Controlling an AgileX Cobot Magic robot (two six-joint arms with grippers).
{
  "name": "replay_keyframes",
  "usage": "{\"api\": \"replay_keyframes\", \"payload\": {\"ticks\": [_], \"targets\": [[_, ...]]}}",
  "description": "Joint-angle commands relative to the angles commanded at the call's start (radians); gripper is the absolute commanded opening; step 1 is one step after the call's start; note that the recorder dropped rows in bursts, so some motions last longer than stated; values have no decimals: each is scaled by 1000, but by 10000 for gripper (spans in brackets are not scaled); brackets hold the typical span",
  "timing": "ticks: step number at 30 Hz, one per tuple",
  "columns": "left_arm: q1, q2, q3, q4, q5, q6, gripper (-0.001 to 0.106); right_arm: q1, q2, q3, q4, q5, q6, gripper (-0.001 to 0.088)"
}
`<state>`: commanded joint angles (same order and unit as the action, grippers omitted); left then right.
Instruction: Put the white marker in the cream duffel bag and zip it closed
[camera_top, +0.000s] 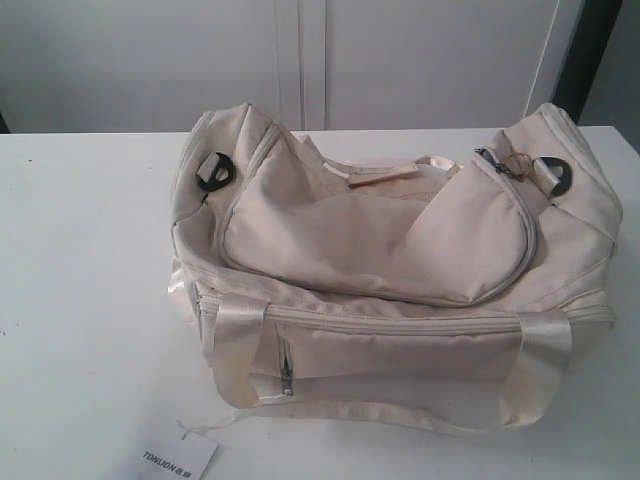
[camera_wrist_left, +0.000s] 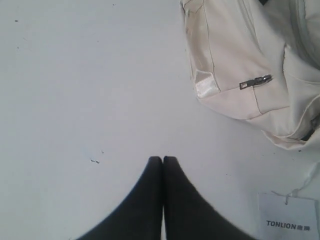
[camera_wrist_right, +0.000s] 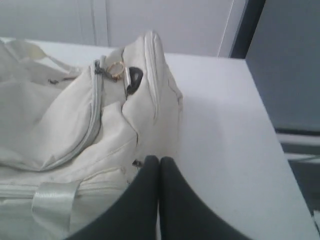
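Left gripper (camera_wrist_left: 162, 160): fingers pressed together, empty, over the bare white tabletop (camera_wrist_left: 75, 75). Right gripper (camera_wrist_right: 159, 160): also together, empty, close by one end of the soft cream fabric duffel bag (camera_top: 400, 230). The bag sits mid-frame in the exterior view, long axis left-right. We can't find the slim white marker in any view; possibly it's inside. The curved top zipper (camera_top: 530, 230) looks run shut. Its gold chain pull (camera_top: 515, 160) is at the bag's upper right, so our right arm is nearer.

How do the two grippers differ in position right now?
The left gripper points at bare table beside the cream duffel bag; the right gripper points at the bag's end. The left has the paper tag nearby; the right has the black ring. Both have fingers shut, holding nothing.
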<state>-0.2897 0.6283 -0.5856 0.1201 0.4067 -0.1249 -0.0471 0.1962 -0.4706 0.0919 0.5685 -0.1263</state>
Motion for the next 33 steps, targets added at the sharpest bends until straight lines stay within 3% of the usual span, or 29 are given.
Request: {"api": "replay_keyframes", "payload": {"ticks": [4, 13, 17, 22, 33], "targets": [[0, 0, 13, 0, -7, 16, 0, 0, -66, 42, 5, 47, 0, 0], [0, 0, 13, 0, -26, 16, 0, 0, -80, 60, 1, 50, 0, 0], [0, 0, 13, 0, -26, 16, 0, 0, -185, 148, -38, -31, -2, 0], [0, -1, 13, 0, -30, 16, 0, -2, -196, 365, -92, -162, 108, 0], [0, -1, 13, 0, -32, 16, 0, -2, -196, 471, -113, -203, 158, 0]]}}
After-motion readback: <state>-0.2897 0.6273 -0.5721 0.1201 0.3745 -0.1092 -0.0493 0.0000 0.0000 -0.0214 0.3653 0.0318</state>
